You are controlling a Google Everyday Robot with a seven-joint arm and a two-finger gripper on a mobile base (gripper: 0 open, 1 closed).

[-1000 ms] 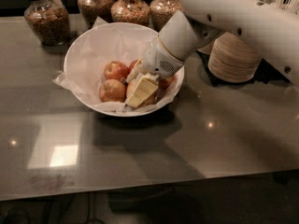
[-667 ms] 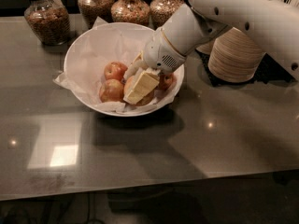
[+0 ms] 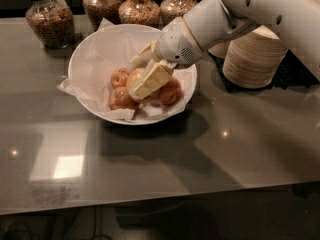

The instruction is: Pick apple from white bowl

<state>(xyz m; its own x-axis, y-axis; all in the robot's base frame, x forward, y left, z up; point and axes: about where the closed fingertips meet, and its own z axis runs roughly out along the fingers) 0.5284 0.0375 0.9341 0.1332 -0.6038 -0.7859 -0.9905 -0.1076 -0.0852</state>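
Glossy white, wide and round: white bowl (image 3: 80, 51) left of centre on the grey table (image 3: 225, 144), lined with crinkled paper (image 3: 107, 46). Inside, toward its right half, about four reddish-yellow apples packed touching. Palest apple (image 3: 132, 77) in the middle, smooth-skinned, partly covered. Gripper (image 3: 144, 78) down inside the bowl, reaching in from the right and lying right over that apple; whether clamped on it or merely resting against it, cannot tell.

Likely trouble from here: slipping off the round, waxy skin if gripped off-centre; dragging a neighbouring apple (image 3: 171, 91) up, or rolling it over the near rim; snagging the paper and tugging the bowl along. Probably also worth watching the far jars (image 3: 50, 21) and the stack of tan paper bowls (image 3: 252, 59) at right, close to the arm (image 3: 235, 14).
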